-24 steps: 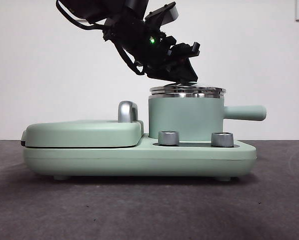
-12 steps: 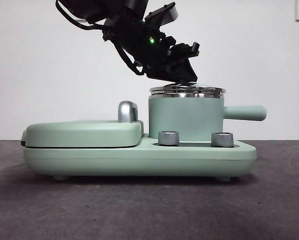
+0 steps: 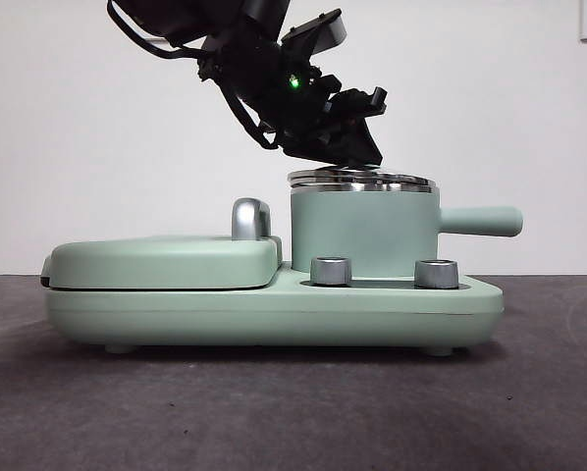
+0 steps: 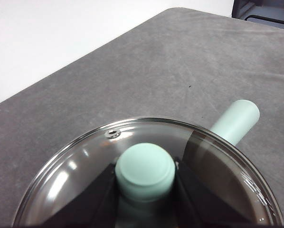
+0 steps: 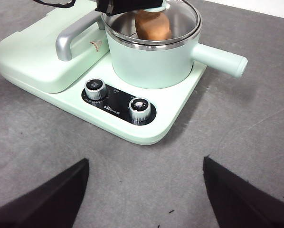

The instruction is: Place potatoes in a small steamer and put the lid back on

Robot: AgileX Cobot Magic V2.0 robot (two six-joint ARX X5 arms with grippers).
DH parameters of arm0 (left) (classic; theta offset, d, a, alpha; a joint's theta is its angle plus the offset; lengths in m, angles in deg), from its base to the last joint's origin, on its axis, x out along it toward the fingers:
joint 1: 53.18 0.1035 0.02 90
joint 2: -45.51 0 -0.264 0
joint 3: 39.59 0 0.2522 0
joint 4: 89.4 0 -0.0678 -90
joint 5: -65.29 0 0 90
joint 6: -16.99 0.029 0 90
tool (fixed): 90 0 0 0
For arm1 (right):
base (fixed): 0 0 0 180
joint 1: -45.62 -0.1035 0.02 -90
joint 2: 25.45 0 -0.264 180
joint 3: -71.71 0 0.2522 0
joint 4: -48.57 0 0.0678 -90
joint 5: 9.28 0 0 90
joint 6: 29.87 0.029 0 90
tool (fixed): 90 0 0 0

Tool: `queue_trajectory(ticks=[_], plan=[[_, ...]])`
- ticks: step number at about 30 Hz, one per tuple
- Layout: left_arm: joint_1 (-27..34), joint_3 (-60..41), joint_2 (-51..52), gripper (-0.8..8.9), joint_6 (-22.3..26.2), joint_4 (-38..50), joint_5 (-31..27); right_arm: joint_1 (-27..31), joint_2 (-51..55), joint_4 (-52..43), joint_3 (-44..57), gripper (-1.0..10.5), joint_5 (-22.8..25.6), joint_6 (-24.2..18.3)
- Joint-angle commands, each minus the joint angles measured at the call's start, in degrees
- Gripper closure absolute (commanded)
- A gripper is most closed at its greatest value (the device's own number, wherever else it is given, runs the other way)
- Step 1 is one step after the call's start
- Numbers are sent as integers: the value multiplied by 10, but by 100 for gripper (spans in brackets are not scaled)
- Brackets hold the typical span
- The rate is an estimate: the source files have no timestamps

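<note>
Grey tabletop: the potato [image 5: 153,24] sits inside the pot [image 3: 362,231]. My left gripper [image 4: 144,190] pinches the lid [image 3: 360,181] knob, lid tilted, low at three o'clock, not seated. My right gripper [image 5: 144,190] waits, spread wide.

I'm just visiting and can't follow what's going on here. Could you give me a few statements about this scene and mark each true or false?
1. The left hand grips the lid by its knob. True.
2. The potato lies on the table beside the steamer. False: it sits inside the steamer, under the glass lid.
3. The right hand is shut on a dial. False: it is open, apart from the cooker, holding nothing.
4. The cooker's front has two dials. True.
</note>
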Motion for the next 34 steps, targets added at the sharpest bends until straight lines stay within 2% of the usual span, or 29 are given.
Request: queue_trajectory(ticks=[1,13,34], plan=[[-3,15,-13,800,9,6,2,-3,-1,-4,-3,568,1,7],[-3,15,-13,800,-3,49,10,-3,-1,-4,-3,569,1,6],[-4,15,-35,800,-22,38,31,-3,-1,-4,-3,569,2,7]])
